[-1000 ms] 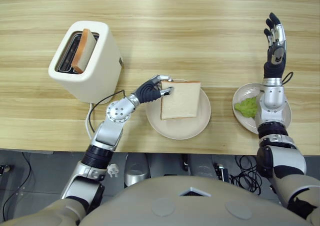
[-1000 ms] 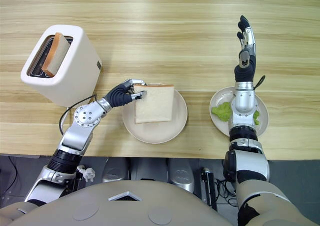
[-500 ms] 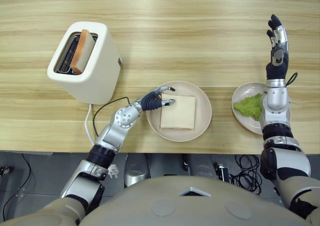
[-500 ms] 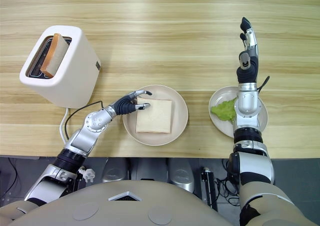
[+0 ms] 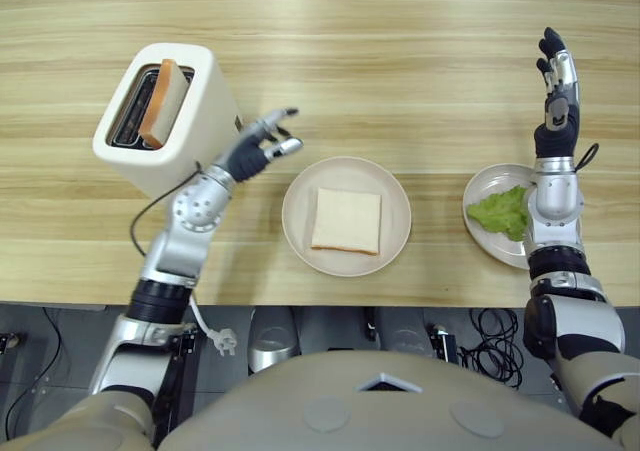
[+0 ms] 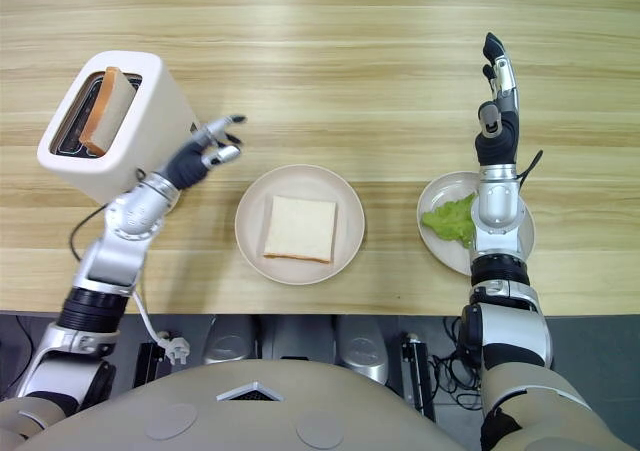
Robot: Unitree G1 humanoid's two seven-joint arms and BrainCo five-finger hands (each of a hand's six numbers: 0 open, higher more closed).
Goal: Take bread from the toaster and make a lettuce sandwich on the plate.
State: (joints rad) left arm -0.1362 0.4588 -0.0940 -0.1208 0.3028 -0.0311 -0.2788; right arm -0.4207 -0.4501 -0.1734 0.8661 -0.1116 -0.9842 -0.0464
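Note:
A white toaster (image 5: 190, 131) stands at the table's left with one slice of bread (image 5: 163, 101) upright in its slot. Another slice of bread (image 5: 346, 220) lies flat on the beige plate (image 5: 300, 197) near the front middle. A lettuce leaf (image 5: 499, 211) rests on a smaller plate (image 5: 484, 184) at the right. My left hand (image 5: 257, 148) hovers open and holds nothing, between the toaster and the beige plate. My right hand (image 5: 554, 86) is raised open beyond the lettuce plate, its forearm crossing that plate.
The toaster's cord (image 5: 152, 207) runs from its base off the front edge of the wooden table (image 5: 380, 61), under my left forearm. The far half of the table is bare wood.
My left hand let go of the slice, which now lies flat on the beige plate, and drew back left and up toward the toaster. The right hand stayed put.

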